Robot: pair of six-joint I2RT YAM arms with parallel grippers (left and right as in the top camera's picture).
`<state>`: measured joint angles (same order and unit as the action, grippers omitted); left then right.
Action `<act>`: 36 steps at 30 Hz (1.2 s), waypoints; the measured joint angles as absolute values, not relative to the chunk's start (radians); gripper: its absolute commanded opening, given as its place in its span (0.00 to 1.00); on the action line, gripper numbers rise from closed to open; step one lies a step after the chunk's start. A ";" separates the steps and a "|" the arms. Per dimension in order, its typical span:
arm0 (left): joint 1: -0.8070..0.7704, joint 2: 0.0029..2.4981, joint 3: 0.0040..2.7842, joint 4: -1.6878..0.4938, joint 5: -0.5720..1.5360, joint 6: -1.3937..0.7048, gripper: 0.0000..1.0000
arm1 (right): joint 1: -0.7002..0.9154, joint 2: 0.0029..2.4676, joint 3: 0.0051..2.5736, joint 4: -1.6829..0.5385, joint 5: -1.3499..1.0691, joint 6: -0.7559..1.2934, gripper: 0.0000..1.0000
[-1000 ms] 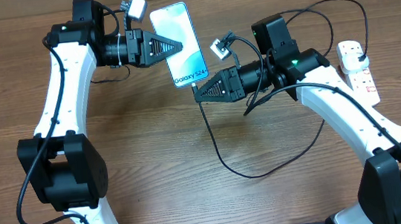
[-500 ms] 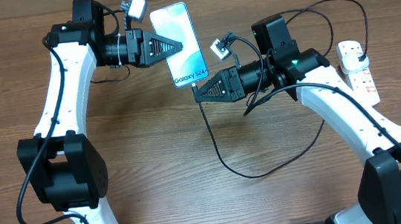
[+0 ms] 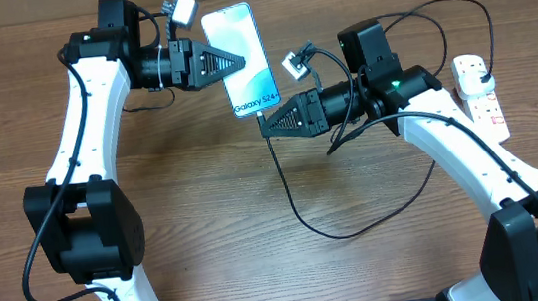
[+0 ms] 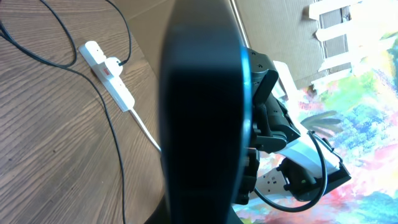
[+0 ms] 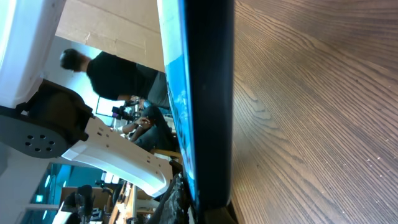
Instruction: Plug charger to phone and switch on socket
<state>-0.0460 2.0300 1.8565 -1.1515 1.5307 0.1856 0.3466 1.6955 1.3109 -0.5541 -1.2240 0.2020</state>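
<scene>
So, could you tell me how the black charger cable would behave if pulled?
Probably floppy: the charger lies in a loose loop on the table, so it should trail, not push. It looks thin and likely light; a hard pull might drag the socket.

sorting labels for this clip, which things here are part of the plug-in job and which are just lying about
Part of the job: phone, charger, socket, left fingers shut on the phone, right fingers shut on the charger's tip.
Just there: wooden table, cardboard, colourful sheet.
</scene>
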 measured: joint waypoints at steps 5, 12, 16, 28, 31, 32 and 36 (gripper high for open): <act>-0.046 2.030 1.856 -1.151 1.534 0.186 0.04 | 0.347 1.695 1.311 -0.549 -1.227 0.210 0.04; -0.043 2.030 1.856 -1.144 1.547 0.185 0.04 | 0.347 1.695 1.311 -0.506 -1.244 0.241 0.04; -0.043 2.030 1.856 -1.143 1.556 0.185 0.04 | 0.344 1.695 1.311 -0.497 -1.258 0.255 0.04; -0.043 2.030 1.856 -1.143 1.560 0.186 0.04 | 0.329 1.695 1.311 -0.497 -1.280 0.262 0.04; -0.043 2.030 1.856 -1.143 1.560 0.185 0.04 | 0.329 1.695 1.311 -0.502 -1.277 0.263 0.04; -0.043 2.030 1.856 -1.143 1.560 0.185 0.04 | 0.329 1.695 1.311 -0.502 -1.276 0.262 0.04; -0.043 2.030 1.856 -1.143 1.559 0.185 0.04 | 0.329 1.695 1.311 -0.503 -1.275 0.263 0.04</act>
